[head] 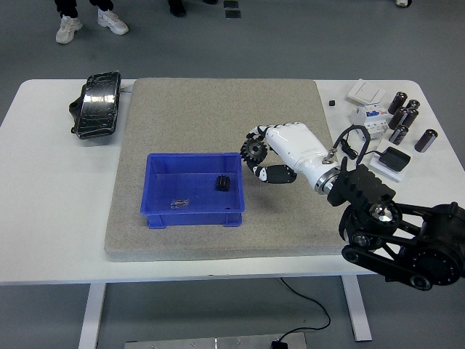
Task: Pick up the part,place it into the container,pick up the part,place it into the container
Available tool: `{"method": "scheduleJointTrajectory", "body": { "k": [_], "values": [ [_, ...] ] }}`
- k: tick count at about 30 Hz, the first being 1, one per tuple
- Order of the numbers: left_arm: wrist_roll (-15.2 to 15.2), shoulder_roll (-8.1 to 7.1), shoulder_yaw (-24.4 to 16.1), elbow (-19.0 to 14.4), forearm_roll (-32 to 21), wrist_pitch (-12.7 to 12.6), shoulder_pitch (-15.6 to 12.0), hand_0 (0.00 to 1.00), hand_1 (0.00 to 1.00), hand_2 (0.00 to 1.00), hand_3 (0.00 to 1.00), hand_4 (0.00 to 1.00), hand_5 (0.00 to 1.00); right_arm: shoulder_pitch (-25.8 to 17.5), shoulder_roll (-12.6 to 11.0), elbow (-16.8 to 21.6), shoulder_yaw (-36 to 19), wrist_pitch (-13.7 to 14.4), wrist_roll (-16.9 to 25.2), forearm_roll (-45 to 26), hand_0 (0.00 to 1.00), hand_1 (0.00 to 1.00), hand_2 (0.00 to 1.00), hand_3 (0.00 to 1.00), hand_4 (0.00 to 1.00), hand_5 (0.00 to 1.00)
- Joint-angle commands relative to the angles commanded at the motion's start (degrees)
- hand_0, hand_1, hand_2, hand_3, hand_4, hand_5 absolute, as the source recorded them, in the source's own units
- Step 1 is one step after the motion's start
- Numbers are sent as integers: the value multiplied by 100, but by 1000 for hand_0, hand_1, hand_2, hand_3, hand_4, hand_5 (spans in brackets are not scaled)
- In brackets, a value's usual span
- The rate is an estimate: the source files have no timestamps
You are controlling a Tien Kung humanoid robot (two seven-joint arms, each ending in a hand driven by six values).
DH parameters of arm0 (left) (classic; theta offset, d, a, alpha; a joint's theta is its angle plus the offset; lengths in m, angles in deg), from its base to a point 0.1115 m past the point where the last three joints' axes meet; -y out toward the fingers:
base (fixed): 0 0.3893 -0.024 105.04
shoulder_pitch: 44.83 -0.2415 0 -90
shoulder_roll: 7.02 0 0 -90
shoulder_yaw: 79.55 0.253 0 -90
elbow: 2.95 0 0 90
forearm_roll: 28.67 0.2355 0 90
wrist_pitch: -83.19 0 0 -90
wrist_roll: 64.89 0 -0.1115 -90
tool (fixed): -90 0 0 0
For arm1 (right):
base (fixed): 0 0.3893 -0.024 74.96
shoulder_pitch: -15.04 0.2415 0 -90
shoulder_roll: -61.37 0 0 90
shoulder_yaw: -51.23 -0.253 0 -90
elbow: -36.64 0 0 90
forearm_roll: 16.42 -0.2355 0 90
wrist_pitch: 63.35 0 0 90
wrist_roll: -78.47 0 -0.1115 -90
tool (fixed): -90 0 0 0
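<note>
My right hand point(263, 154), white with black finger joints, is shut on a black toothed gear point(253, 150) and holds it above the grey mat, just right of the blue container point(193, 209). Two things lie in the container: a small black gear point(223, 183) and a small metal part point(179, 203). My black right arm point(396, 233) comes in from the lower right. The left arm is out of the picture.
A grey felt mat point(218, 116) covers the table's middle. A black pouch point(97, 112) lies at the far left. At the far right are black cylinders point(404, 116), a white breaker block point(369, 116), a white switch plate point(365, 91) and a black box point(396, 157).
</note>
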Motion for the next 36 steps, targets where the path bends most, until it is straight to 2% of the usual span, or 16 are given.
{"method": "scheduleJointTrajectory", "body": {
  "k": [4, 5, 6, 11, 12, 17, 18, 23, 24, 29, 30, 36],
  "values": [
    [13, 5, -5, -3, 16, 0, -1, 679, 675, 637, 575, 573, 514, 33, 146, 310, 195, 59, -70, 351, 443, 553, 510, 552, 532, 2],
    [16, 5, -7, -3, 22, 2, 0, 679, 675, 637, 575, 573, 514, 54, 192, 327, 256, 55, -81, 409, 443, 553, 510, 552, 532, 2],
    [17, 4, -8, -3, 25, 4, 1, 679, 675, 636, 576, 574, 515, 75, 226, 325, 304, 58, -73, 434, 462, 615, 601, 627, 610, 2],
    [30, -5, -19, -6, 46, 9, 3, 679, 675, 636, 576, 574, 515, 183, 315, 240, 453, 27, -27, 411, 462, 615, 601, 627, 610, 2],
    [33, -7, -21, -7, 49, 10, 3, 679, 674, 637, 576, 574, 514, 202, 327, 217, 473, 12, -27, 397, 691, 745, 725, 683, 556, 254],
    [37, -9, -16, -1, 51, 33, 16, 679, 674, 637, 576, 574, 514, 262, 393, 83, 563, -15, -37, 316, 691, 745, 725, 683, 556, 254],
    [36, -9, -16, 1, 52, 38, 19, 679, 675, 636, 576, 575, 513, 268, 402, 61, 574, -25, -43, 301, 720, 775, 753, 698, 626, 298],
    [51, -9, -20, 2, 63, 58, 18, 679, 675, 636, 576, 575, 513, 277, 412, -4, 530, -58, -42, 203, 720, 775, 753, 698, 626, 298],
    [57, -9, -23, 1, 70, 60, 17, 679, 675, 636, 575, 575, 512, 277, 410, -8, 514, -64, -43, 191, 721, 782, 761, 703, 674, 331],
    [64, -11, -34, 3, 83, 70, 14, 679, 675, 636, 575, 575, 512, 253, 393, -18, 422, -71, -31, 98, 721, 782, 761, 703, 674, 331],
    [64, -9, -34, 4, 84, 72, 13, 679, 674, 634, 575, 571, 509, 249, 392, -20, 414, -73, -29, 81, 717, 786, 763, 708, 718, 364],
    [64, -10, -32, 6, 85, 80, 10, 678, 674, 633, 573, 569, 506, 224, 406, -29, 391, -68, -5, -33, 713, 785, 763, 709, 729, 373]
  ]
}}
